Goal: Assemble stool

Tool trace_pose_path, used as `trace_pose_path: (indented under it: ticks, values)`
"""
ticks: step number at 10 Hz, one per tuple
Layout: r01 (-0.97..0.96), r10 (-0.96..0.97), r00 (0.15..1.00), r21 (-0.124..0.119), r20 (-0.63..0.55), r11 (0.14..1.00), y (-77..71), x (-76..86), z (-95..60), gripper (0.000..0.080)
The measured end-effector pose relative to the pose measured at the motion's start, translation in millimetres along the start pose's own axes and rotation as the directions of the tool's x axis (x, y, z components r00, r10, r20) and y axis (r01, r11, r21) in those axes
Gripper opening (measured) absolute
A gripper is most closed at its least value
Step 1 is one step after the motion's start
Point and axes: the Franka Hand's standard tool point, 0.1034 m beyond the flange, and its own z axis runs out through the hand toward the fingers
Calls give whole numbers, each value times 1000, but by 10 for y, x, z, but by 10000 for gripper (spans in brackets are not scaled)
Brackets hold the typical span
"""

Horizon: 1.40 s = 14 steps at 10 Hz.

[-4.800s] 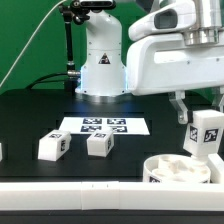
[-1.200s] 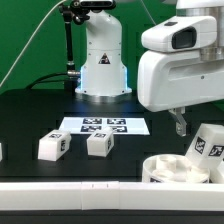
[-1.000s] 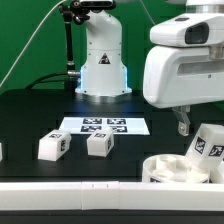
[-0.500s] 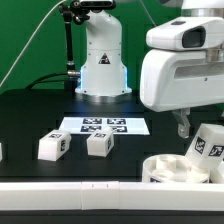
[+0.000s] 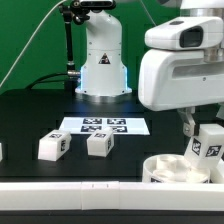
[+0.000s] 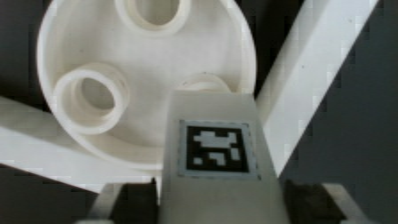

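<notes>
My gripper (image 5: 203, 131) is at the exterior view's right, over the round white seat (image 5: 172, 171). It is shut on a white tagged leg (image 5: 208, 147), which stands nearly upright with its lower end on the seat. In the wrist view the leg (image 6: 217, 140) sits between my two fingers (image 6: 135, 203), pads against its sides, with the gripper (image 6: 224, 206) above the seat (image 6: 107, 45) and its round sockets. Two more tagged legs (image 5: 52, 146) (image 5: 100, 144) lie on the black table towards the exterior view's left.
The marker board (image 5: 104, 126) lies flat in front of the robot base (image 5: 100, 70). A long white border rail (image 5: 70, 191) runs along the near table edge; white rail pieces (image 6: 329, 60) also show beside the seat in the wrist view.
The leg leaned tilted on the seat a second ago; now it stands more upright. My gripper has shifted slightly and just closed round it.
</notes>
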Motion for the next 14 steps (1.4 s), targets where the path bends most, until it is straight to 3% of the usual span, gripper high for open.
trace_pose_path:
  ticks: [2, 5, 11, 13, 14]
  values:
    - [-137, 139, 988, 37, -72, 990, 23, -43, 16, 340]
    - [-379, 388, 910, 87, -145, 921, -55, 34, 20, 340]
    - [-697, 711, 690, 142, -132, 703, 9, 54, 11, 340]
    - [-826, 848, 521, 191, -99, 530, 26, 9, 11, 341]
    - [-894, 919, 387, 215, -75, 394, -11, -24, 12, 341]
